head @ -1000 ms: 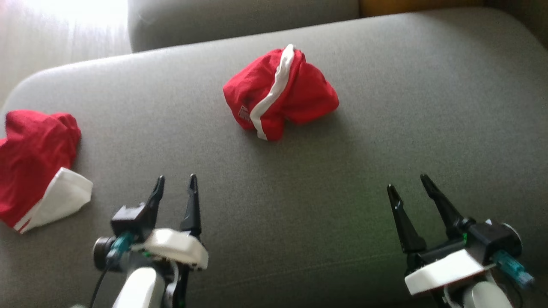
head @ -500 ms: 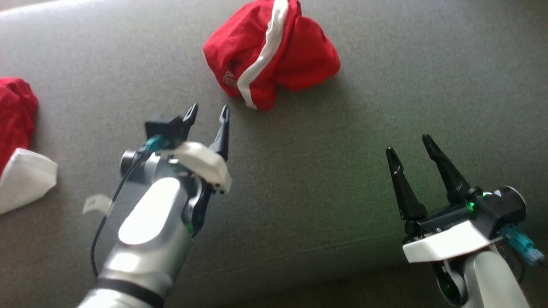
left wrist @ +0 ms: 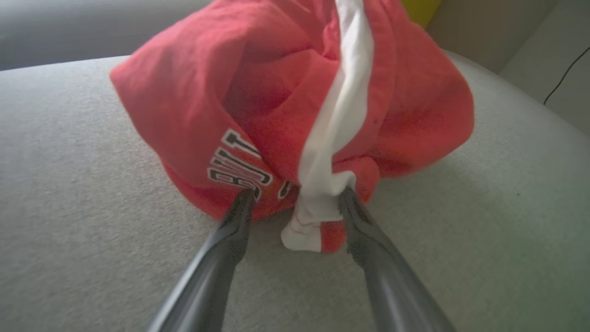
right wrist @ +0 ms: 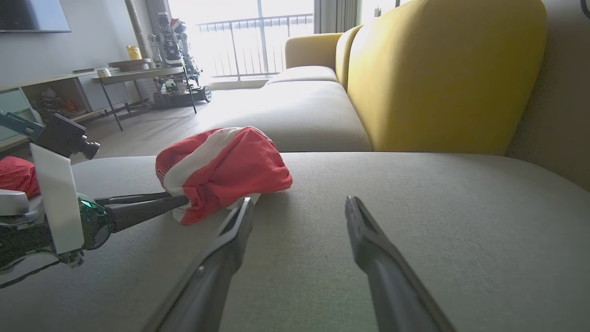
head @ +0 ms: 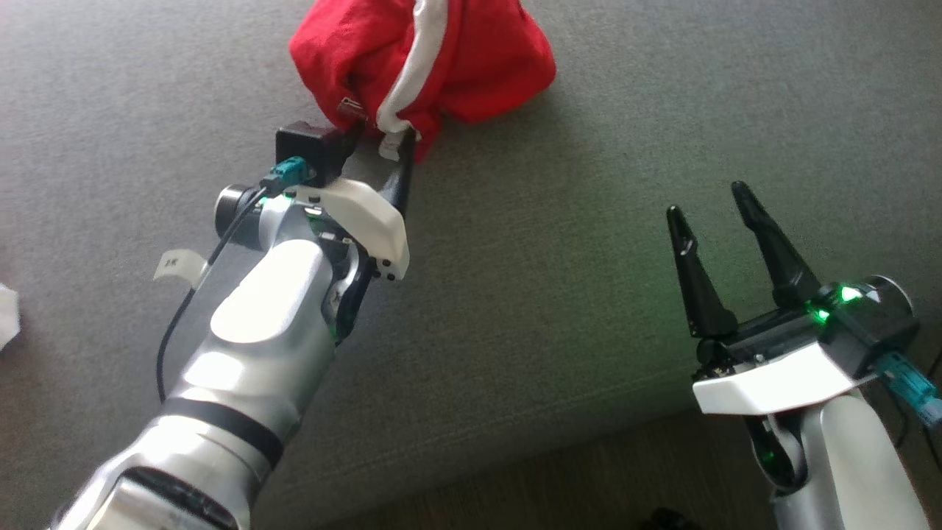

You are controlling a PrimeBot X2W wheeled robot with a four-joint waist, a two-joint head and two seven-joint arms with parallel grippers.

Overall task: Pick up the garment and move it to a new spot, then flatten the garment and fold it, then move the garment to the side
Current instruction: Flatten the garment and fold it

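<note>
grey cushion (head: 589, 294): the red garment (head: 441, 59) lies crumpled at the far middle. your left gripper (head: 379, 140) has reached out to it, jaws wide and straddling the white-striped hem (left wrist: 318, 221), nothing clamped yet. the right gripper (head: 706, 199) waits spread, near right. closing looks next.

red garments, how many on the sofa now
2. One crumpled garment sits at the left gripper's open fingers; the second garment shows at the right wrist view's far left edge, cut off. Others may be hidden.
</note>
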